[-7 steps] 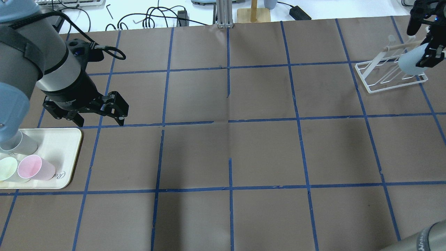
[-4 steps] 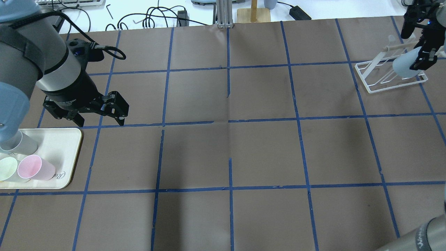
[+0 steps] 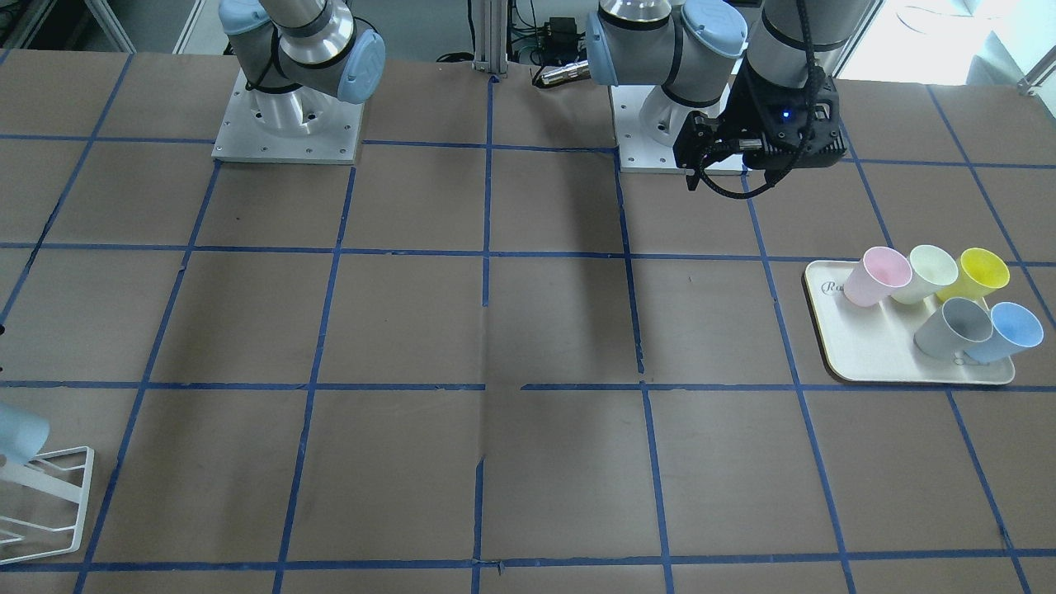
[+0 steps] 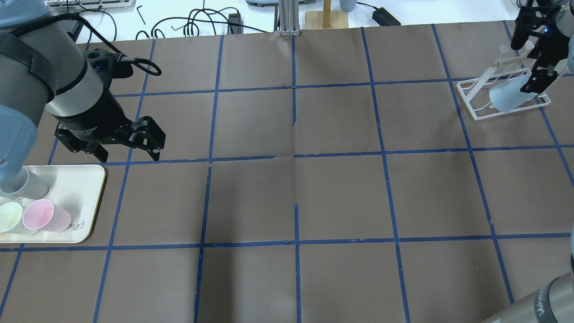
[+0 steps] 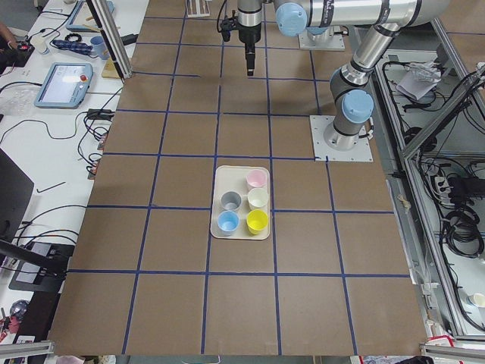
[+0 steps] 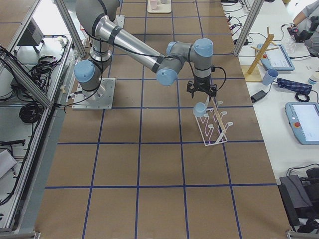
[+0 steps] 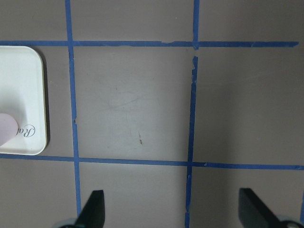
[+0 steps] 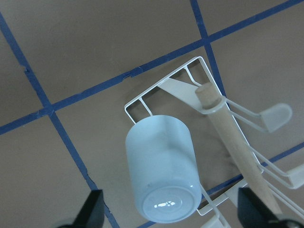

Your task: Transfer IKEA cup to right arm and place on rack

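The light blue IKEA cup (image 4: 504, 96) hangs bottom-up and tilted on a peg of the white wire rack (image 4: 475, 105) at the table's far right. In the right wrist view the cup (image 8: 161, 161) shows its base, over the rack (image 8: 137, 99). My right gripper (image 4: 529, 58) is above the cup, open, with both fingertips (image 8: 95, 211) wide of the cup's sides. My left gripper (image 4: 128, 156) is open and empty, hovering just beyond the cream tray (image 4: 85, 188). In the left wrist view this gripper (image 7: 173, 211) has only bare table between its fingers.
The tray (image 3: 866, 355) holds a second light blue cup (image 3: 1011, 330), a grey cup (image 3: 949, 326), a pink cup (image 3: 879, 276), a pale green cup and a yellow one. A wooden stand (image 4: 326, 18) and cables lie beyond the table's far edge.
My right gripper has shifted left in the overhead view. The cup has moved left and down from beside the fingers onto the rack. The left arm has not moved.
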You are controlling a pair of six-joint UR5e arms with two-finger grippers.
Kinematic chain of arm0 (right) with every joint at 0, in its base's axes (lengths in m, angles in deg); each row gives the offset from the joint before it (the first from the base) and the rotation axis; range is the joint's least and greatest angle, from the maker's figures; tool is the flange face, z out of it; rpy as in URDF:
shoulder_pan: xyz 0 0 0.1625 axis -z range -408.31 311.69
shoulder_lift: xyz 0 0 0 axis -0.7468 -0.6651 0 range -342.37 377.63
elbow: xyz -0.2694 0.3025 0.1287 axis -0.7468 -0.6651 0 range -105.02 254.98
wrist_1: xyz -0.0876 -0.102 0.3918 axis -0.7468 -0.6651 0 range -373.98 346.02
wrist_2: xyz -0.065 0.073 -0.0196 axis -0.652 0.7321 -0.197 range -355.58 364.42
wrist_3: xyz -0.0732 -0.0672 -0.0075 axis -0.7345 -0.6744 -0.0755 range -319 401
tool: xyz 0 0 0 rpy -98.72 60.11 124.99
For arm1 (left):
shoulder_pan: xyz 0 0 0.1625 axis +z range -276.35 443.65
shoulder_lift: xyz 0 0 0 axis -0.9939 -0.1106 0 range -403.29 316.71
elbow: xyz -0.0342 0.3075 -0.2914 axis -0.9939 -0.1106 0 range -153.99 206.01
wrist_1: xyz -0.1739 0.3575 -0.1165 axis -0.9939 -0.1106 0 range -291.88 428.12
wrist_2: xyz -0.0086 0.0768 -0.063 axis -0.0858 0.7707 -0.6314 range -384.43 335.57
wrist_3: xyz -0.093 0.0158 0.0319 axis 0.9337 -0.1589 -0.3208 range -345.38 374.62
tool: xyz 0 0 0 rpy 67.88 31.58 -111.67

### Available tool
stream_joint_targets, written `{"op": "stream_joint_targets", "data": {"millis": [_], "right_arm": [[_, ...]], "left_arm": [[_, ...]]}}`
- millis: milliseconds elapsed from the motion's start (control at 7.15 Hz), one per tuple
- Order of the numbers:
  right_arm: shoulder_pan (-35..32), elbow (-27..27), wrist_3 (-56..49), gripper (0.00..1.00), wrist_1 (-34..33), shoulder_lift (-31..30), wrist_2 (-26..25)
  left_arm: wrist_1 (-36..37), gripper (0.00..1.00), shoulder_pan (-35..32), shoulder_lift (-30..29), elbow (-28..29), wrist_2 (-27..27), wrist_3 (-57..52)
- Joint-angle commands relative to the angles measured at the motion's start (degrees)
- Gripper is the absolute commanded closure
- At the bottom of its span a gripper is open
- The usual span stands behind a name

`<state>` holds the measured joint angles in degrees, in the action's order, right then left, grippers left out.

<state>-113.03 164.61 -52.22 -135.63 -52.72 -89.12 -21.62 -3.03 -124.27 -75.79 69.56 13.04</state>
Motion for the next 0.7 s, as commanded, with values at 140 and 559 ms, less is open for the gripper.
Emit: {"op": "stream_joint_targets", "data": {"millis": [140, 559], "right_arm": [[-5.39, -1.82, 15.43, 0.0, 4.55, -2.84, 1.6], [-21.19, -2.09, 53.44, 0.0, 14.31, -9.7, 1.16]], "left_arm": [[-0.17, 0.0, -0.07, 0.12, 0.03, -0.22, 0.0], [-0.35, 0.0, -0.25, 0.21, 0.03, -5.3, -0.52]]}}
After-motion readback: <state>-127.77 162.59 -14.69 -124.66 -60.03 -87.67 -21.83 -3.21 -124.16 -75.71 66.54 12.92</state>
